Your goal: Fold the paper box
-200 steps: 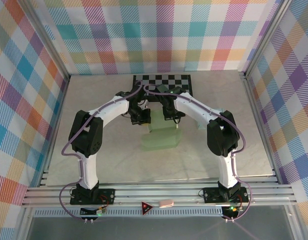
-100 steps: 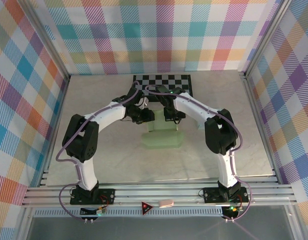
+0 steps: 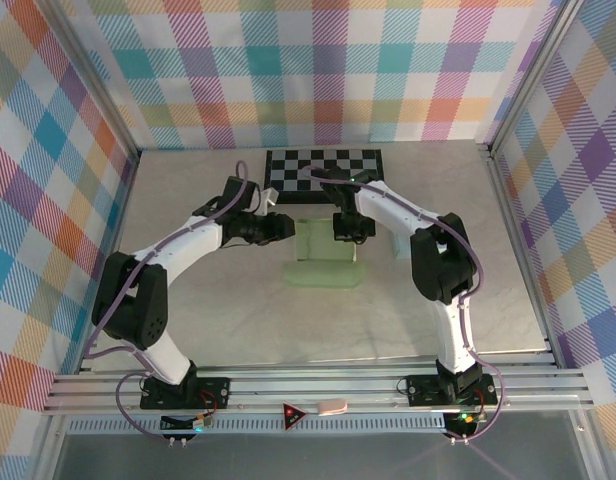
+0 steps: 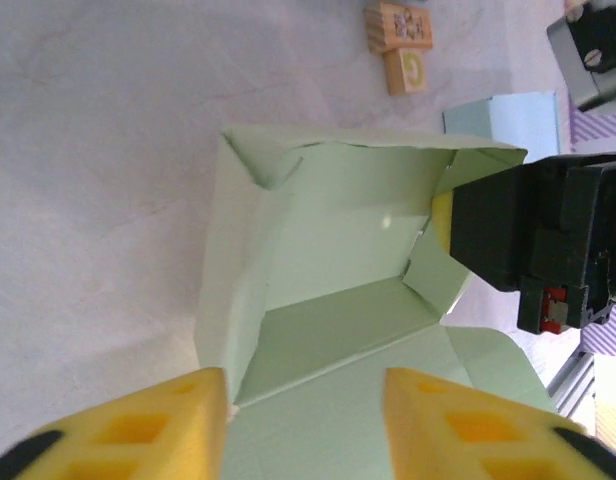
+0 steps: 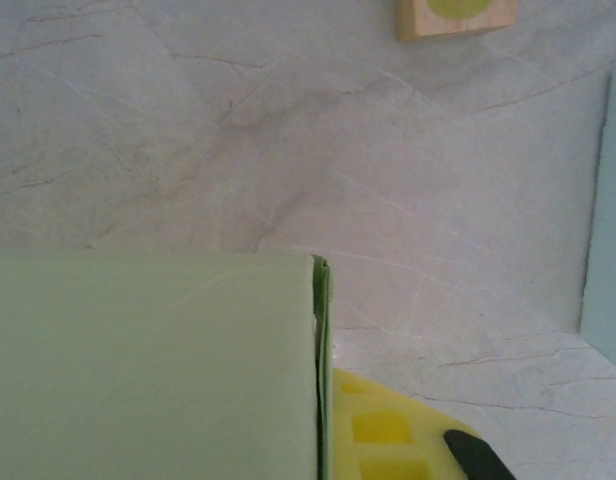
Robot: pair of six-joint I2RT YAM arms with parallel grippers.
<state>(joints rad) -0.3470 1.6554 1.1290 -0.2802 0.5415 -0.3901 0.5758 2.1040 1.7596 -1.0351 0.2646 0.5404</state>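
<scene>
Okay, right fingers (image 5: 388, 432) are pinching the box (image 4: 328, 250) wall, left fingers (image 4: 138, 432) spread, best pushing that flap (image 4: 308, 420) squarely along its crease.

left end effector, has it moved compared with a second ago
Yes. In the top view the left end effector has risen, still by the paper box's left end, and opened.

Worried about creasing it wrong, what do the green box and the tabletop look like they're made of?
The box looks like thin matte card or stiff paper: sharp folds, thin edges. The tabletop looks like pale veined stone, or a laminate print of it.
</scene>
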